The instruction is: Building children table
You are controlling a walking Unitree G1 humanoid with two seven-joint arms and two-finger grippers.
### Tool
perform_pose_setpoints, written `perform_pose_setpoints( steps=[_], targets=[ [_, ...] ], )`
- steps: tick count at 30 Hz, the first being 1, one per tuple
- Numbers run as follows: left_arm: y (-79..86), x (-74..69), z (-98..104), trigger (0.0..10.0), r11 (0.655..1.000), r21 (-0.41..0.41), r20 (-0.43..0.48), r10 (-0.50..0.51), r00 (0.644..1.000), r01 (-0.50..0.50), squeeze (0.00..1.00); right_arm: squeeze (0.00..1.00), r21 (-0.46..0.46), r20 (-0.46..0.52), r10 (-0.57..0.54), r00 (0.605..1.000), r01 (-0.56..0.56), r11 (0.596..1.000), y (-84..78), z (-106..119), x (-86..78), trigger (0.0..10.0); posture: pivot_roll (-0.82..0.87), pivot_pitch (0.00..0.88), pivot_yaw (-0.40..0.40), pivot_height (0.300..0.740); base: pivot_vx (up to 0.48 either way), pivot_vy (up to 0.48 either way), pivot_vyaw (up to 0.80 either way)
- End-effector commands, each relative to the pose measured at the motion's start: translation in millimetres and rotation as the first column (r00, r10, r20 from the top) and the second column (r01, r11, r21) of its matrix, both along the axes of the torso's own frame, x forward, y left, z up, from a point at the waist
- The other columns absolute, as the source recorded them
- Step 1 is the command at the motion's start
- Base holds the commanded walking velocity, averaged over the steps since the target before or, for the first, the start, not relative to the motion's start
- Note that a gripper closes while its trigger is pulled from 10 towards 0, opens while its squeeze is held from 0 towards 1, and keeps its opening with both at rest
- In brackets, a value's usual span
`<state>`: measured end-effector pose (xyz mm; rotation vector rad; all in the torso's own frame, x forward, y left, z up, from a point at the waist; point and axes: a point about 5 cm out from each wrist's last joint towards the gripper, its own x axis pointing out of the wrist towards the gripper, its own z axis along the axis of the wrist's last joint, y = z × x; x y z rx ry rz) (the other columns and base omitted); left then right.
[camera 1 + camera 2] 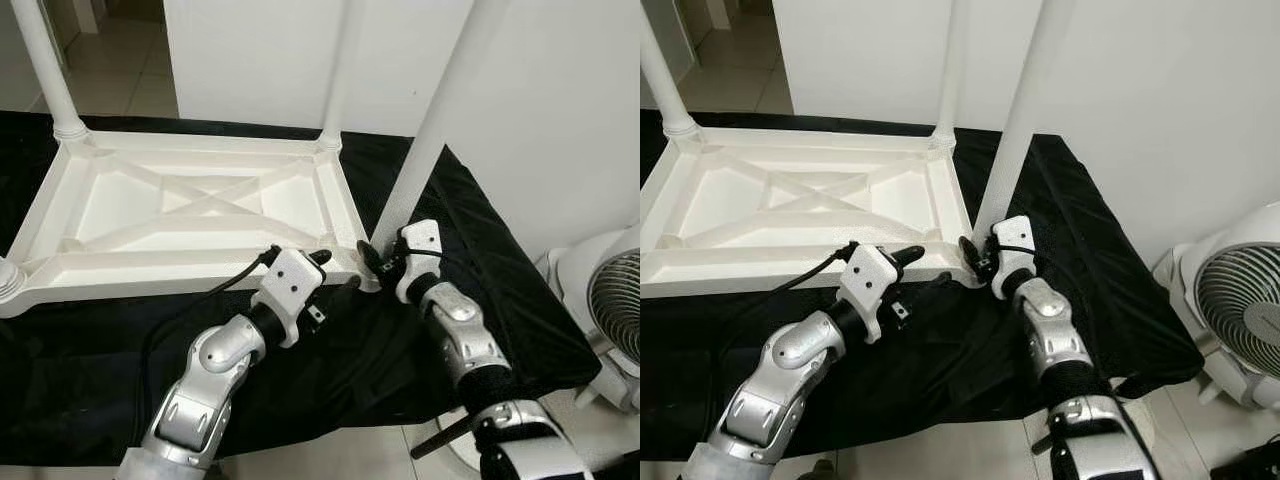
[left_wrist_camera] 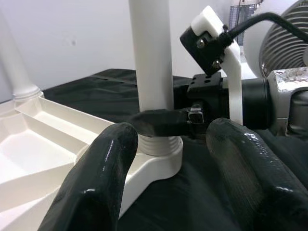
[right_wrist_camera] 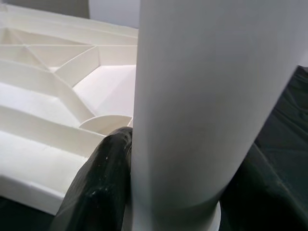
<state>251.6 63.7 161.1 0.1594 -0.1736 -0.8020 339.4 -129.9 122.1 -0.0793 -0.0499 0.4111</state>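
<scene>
We read no brand, label or writing on anything here. The white tabletop [image 1: 190, 215] lies upside down on a black cloth [image 1: 480, 270] over the worktop, its ribbed underside up with an X of braces. We count four white legs standing at its corners: one at 10 o'clock [image 1: 40, 60], the stub of one at 8 o'clock at the picture's left edge [image 1: 8, 280], one at 12 o'clock [image 1: 338, 70], and the near-right leg [image 1: 440, 110] at about 1 o'clock from the two arms. The left end effector [image 1: 335, 275] sits just at the tabletop's near long edge, its two black fingers [image 2: 91, 183] spread apart and holding nothing, pointed toward the base of the near-right leg. The right end effector [image 1: 375, 255] is at that leg's foot, its fingers closed round the leg just above the corner socket [image 2: 159, 154]; a fingertip [image 3: 101, 178] presses the white tube. To the right the cloth's edge drops off toward 3 o'clock, and a white fan [image 1: 610, 310] stands near it on the floor. A white wall [image 1: 560, 100] rises close behind at 1 o'clock, and open tiled floor [image 1: 120, 60] shows at 11 o'clock.
</scene>
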Motion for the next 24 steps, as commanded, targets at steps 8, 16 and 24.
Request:
perform_pose_setpoints(
  steps=[8, 16, 24],
  targets=[
    [0.4, 2.4, -20.1, 10.0, 0.998, 0.04, -0.05, 0.046, 0.998, -0.044, 0.0, 0.0, 0.109, -0.066, -0.331, 0.942, 0.336, 0.935, 0.5, -3.8, -13.3, 10.0, 0.15, 0.0, -0.129, 0.74, 0.0, 0.0, 0.0],
    [0.9, 4.8, -21.1, 10.0, 0.998, 0.046, -0.059, 0.048, 0.997, -0.046, 0.0, 0.0, 0.127, -0.111, -0.393, 0.913, 0.405, 0.905, 15.5, -5.6, -22.8, 10.0, 0.14, 0.0, -0.126, 0.74, 0.0, 0.0, 0.0],
    [1.5, 5.2, -20.4, 10.0, 0.998, 0.046, -0.053, 0.045, 0.998, -0.043, 0.0, 1.0, 0.146, -0.105, -0.374, 0.921, 0.387, 0.911, 13.7, -0.2, -22.3, 10.0, 0.15, 0.0, -0.126, 0.74, 0.0, 0.0, 0.0]
  ],
)
